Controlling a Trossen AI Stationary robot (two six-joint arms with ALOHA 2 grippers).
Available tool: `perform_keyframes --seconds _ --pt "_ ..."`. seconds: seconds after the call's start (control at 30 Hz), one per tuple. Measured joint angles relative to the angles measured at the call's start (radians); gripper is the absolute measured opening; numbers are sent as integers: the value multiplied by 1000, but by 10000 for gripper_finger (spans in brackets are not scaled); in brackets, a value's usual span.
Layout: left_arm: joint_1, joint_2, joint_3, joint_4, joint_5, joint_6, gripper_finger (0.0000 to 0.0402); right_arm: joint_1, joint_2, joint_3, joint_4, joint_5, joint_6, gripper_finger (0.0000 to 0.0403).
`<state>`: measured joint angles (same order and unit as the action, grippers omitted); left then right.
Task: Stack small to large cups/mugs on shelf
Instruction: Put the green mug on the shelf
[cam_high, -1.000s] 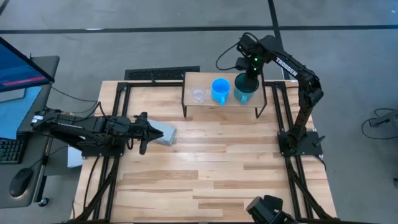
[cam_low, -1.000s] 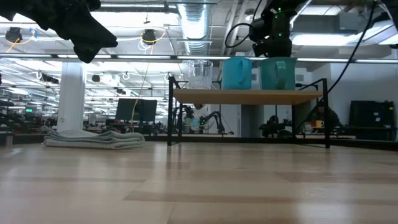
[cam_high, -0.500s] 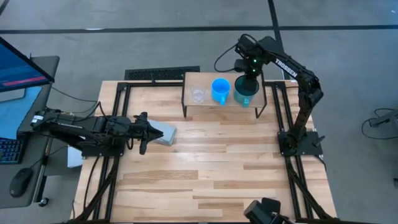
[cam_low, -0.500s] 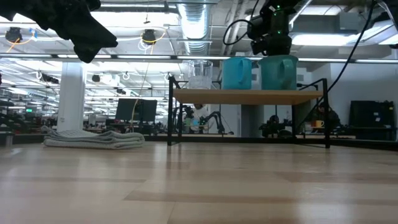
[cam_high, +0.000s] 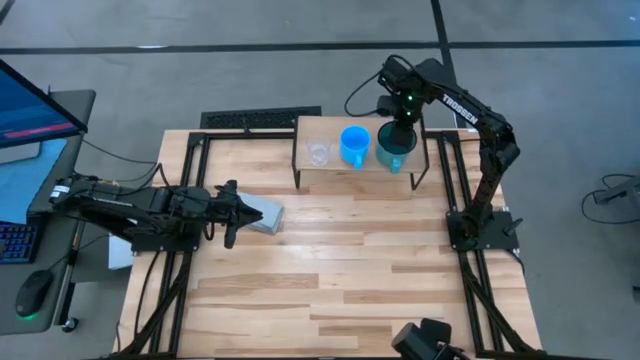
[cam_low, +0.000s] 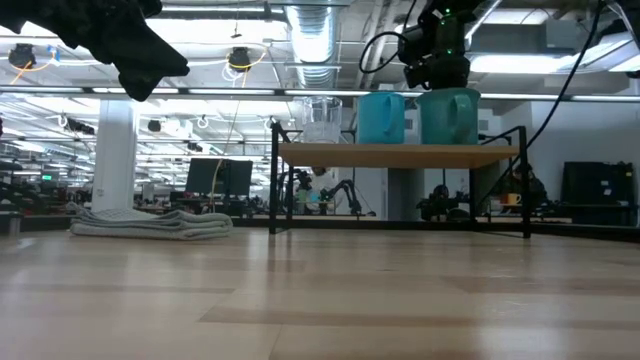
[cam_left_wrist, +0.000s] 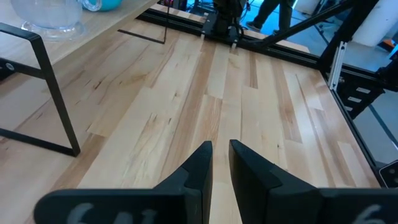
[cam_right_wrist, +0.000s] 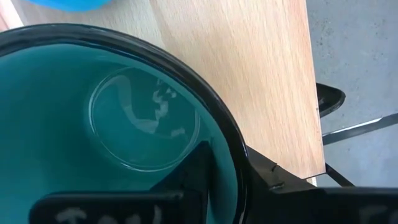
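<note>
The shelf (cam_high: 360, 170) stands at the table's far edge. On it, from left to right, stand a clear glass cup (cam_high: 319, 153), a blue mug (cam_high: 353, 145) and a teal mug (cam_high: 390, 152). My right gripper (cam_high: 400, 125) is above the teal mug at the shelf's right end, part open at its rim. In the low view the teal mug (cam_low: 447, 118) has its base at the shelf board (cam_low: 400, 155). My left gripper (cam_high: 232, 213) hovers shut above the table's left side, touching nothing. My right gripper is at the teal mug's dark rim (cam_right_wrist: 239, 158), one finger inside (cam_right_wrist: 199, 171) the mug and one outside (cam_right_wrist: 273, 177). The fingers come from above, pointing down. The mug is upright with its base at the shelf's right end.
A folded grey cloth (cam_high: 264, 215) lies on the table just beyond my left gripper; it also shows in the low view (cam_low: 150, 224). The shelf's black legs (cam_left_wrist: 53, 87) stand on the plank tabletop. Bare table lies in front of the shelf.
My right gripper has moved a little, still at the teal mug's rim. The mug has stayed at the shelf's right end.
</note>
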<state>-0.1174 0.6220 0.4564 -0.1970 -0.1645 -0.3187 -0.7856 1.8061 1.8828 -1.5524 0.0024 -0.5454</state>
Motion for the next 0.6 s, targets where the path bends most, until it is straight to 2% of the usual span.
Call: perform_keyframes --seconds 0.4,0.6 --pt "0 0 0 0 0 0 43 19 -1 0 23 6 -32 84" --pt "0 0 0 0 0 8 43 20 -2 1 16 3 -31 126"
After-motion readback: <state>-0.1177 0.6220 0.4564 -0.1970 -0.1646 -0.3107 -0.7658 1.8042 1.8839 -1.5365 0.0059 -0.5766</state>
